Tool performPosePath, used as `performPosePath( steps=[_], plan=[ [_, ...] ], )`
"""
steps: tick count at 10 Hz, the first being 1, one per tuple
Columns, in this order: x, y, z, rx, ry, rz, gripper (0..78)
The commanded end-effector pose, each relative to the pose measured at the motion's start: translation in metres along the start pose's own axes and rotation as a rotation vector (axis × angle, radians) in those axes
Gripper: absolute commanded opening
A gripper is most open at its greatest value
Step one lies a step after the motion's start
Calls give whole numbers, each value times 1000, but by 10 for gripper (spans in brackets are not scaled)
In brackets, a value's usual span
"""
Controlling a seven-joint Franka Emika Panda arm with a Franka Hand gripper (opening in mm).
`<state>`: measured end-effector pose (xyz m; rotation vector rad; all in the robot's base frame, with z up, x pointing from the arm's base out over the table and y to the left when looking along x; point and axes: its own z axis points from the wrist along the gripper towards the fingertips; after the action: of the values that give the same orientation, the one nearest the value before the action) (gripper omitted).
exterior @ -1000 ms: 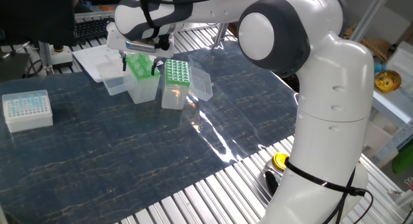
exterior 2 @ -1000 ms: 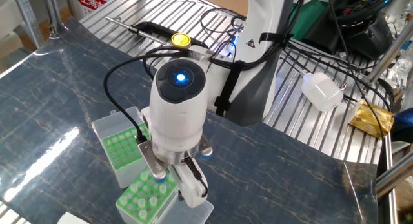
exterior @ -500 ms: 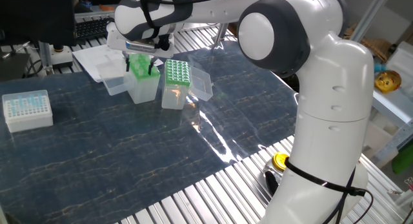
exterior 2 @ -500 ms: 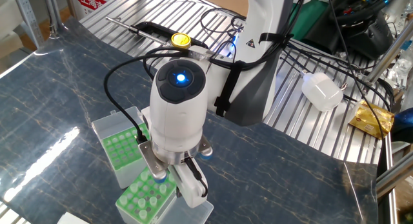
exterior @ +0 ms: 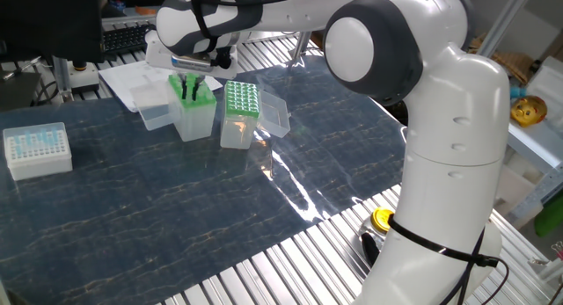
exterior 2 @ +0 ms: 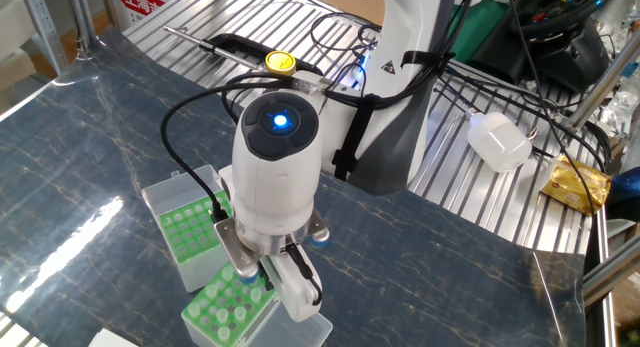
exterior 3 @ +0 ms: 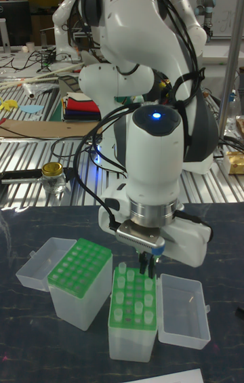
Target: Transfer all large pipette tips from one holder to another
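Note:
Two green racks in clear boxes stand side by side. In the tall fixed view my gripper (exterior 3: pixel 144 264) reaches straight down into the right rack (exterior 3: pixel 132 312), where several large pipette tips (exterior 3: pixel 123 268) stick up in scattered holes. Its fingers are drawn close together around one tip at the rack's far edge. The left rack (exterior 3: pixel 80 268) shows rows of pale dots. In one fixed view the gripper (exterior: pixel 188 87) sits over the left rack (exterior: pixel 193 101), and the other rack (exterior: pixel 240 98) stands beside it. From the other fixed view, the hand hides the fingers above the near rack (exterior 2: pixel 225 312).
A white box of pale-blue tips (exterior: pixel 37 149) stands at the table's left. Clear hinged lids (exterior: pixel 277 116) (exterior 3: pixel 183 318) lie open beside the racks. A yellow-capped jar (exterior 3: pixel 52 176) and cables sit on the metal slats behind. The arm's base (exterior: pixel 449 191) fills the right side.
The fingers have closed in from a wide spread to a narrow gap over the rack. The hand has stayed in place, and neither rack has moved.

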<state>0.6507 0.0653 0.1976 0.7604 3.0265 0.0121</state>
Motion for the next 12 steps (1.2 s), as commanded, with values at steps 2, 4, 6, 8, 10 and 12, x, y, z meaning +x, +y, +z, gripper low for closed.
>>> performPosePath(
  steps=[2,4,6,8,10,12],
  plan=[
    [-1,0,-1,-1,-3,1,12],
    [-1,0,-1,-1,-3,1,12],
    [-1,0,-1,-1,-3,1,12],
    [0,-2,-20,-10,-6,-25,12],
    [0,-2,-24,-10,-6,-28,12],
    [1,-3,-28,-10,-10,-31,12]
  ],
)
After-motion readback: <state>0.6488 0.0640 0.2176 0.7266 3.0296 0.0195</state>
